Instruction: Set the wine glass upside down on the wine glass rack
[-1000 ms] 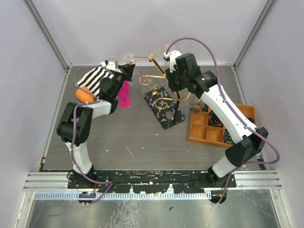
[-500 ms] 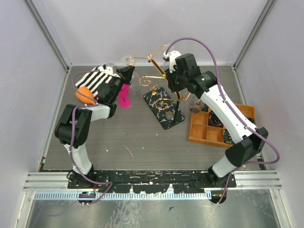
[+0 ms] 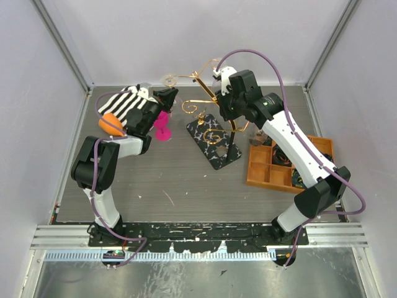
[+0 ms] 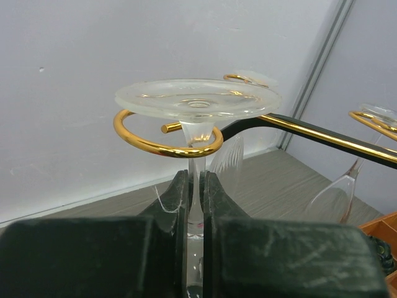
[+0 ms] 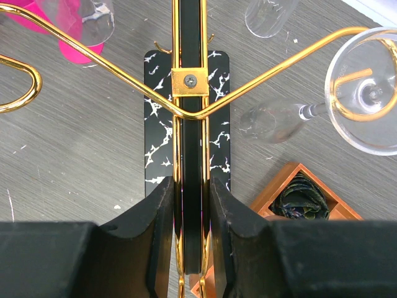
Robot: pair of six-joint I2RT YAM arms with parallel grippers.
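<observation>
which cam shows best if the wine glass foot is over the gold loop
Left wrist: the wine glass foot sits level over the rack's gold loop, stem inside it and in the left gripper. Top external shows that foot only as a faint disc. Right wrist misses it.

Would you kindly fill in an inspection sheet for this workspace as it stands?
Surface: grey table, white scuffs.
Job's things: wine glass inverted, stem inside a curl of the wine glass rack.
Clutter: orange tray, pink item, striped item, second hung glass.
Grippers: left gripper shut on the glass stem; right gripper clamps the rack post.
Cables: purple cable arcing over right arm.
Surroundings: white walls; metal frame and rail.
</observation>
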